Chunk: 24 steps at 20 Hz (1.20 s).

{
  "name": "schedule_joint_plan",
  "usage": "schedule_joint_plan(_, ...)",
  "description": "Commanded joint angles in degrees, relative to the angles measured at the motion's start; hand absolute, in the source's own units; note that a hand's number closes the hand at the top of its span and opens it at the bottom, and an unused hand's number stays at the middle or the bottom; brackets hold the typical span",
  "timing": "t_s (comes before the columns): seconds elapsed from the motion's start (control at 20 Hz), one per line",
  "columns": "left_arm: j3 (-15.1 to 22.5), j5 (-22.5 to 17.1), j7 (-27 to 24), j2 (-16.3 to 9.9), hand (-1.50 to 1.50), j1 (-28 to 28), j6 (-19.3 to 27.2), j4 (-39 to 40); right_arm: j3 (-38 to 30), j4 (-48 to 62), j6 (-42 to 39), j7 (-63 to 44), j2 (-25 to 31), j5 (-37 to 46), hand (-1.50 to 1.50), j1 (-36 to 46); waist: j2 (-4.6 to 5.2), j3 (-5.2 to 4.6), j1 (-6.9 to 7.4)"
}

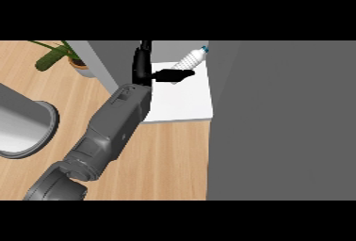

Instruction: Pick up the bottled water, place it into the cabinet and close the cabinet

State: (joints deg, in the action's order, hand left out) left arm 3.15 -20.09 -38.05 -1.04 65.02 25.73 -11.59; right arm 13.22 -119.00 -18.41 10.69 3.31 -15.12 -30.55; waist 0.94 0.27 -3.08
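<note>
Floor: I looked down on a pale wooden floor [167, 155], its planks running across the lower half of the view.
Cabinet: A grey cabinet [97, 59] stood at the back, and I could see its white shelf [182, 101] inside.
Door: A broad grey door panel [285, 122] filled the whole right side of my view and hid whatever lay behind it.
Bottle: The bottled water [191, 59] lay tilted on the shelf toward the back, its blue cap pointing up and to the right.
Arm and hand: A grey forearm [111, 132] came in from the lower left and reached into the cabinet. I took the black hand [167, 74] at its end for the left, though I could not be sure from this angle. With its fingers pointing to the back of the cabinet, it stretched out its thumb toward the bottle's lower end, touching or just beside it, and gripped nothing that I could see.
Plant: A green potted plant [59, 55] stood left of the cabinet.
Pot: A large grey round vessel [24, 127], probably a pot, sat at the left edge.
</note>
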Motion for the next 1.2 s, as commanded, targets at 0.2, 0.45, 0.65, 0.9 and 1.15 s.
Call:
schedule_joint_plan(0.2,-1.2,-1.18,-3.52,-2.76,-1.5,-7.88,-10.49,-6.39,1.64,-0.37,1.18,1.34,-0.65,2.5,-1.5,-3.11,-1.09,-0.28,2.91)
schedule_joint_plan(0.45,0.9,-1.88,-2.48,-1.9,-1.5,-11.46,-10.91,-12.2,-2.16,-5.52,1.18,-2.11,1.59,-2.63,-1.5,-4.14,-1.55,-0.27,4.0)
schedule_joint_plan(0.65,3.18,-3.6,0.12,-0.8,-1.5,-13.59,-9.98,-19.26,1.17,-3.13,2.22,-0.51,-0.44,1.63,-1.5,-3.85,-1.83,-0.27,4.64)
schedule_joint_plan(0.9,8.97,-3.32,3.93,1.04,-1.5,-24.36,-9.22,-33.12,1.87,-1.39,2.61,0.73,-1.23,2.58,-1.5,-4.11,-2.14,-0.23,5.67)
schedule_joint_plan(1.15,10.77,-5.72,11.94,-3.66,-1.5,-30.41,-10.53,-48.39,3.43,-2.69,1.89,1.89,-0.7,3.62,-1.5,-7.05,-2.21,-0.22,5.61)
